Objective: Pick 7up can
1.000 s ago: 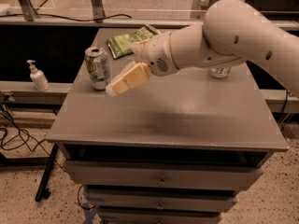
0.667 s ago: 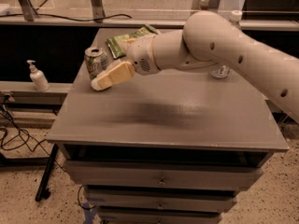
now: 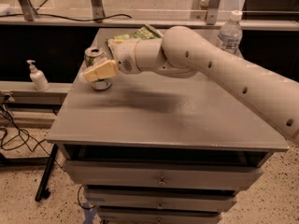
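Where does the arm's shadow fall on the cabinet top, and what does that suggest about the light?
Camera view: a soft shadow lies on the cabinet top, just in front of the arm and the gripper, which is at the 7up can; light probably comes from above and behind.

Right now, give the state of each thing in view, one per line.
7up can, upright at left rear, partly hidden.
Hand, level with the can, covering its near side.
Water bottle, upright, capped, right rear.
Snack bag, lying flat at the rear.
Soap dispenser, upright on the ledge at left.
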Available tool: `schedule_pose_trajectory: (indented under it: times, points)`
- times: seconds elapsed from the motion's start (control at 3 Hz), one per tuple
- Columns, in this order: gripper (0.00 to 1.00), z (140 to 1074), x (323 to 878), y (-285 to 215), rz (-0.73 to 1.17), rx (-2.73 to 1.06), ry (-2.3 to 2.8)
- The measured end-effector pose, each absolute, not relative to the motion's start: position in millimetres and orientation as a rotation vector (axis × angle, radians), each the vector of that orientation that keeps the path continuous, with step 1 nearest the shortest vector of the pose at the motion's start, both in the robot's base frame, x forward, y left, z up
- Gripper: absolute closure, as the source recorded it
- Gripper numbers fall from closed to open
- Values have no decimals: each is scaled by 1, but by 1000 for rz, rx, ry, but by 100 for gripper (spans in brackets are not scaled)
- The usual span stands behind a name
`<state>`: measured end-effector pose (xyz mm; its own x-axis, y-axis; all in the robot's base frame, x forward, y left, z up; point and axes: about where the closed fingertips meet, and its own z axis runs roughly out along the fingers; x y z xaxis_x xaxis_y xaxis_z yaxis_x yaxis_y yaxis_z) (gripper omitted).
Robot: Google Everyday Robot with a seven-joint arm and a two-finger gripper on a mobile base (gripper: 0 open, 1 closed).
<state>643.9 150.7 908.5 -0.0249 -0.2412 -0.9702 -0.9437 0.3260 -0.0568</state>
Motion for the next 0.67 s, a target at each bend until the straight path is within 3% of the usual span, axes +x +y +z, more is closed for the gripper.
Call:
schedule_pose_trajectory:
  times: [0.67]
  points:
    - [41, 890, 658, 165, 838, -1093, 1519]
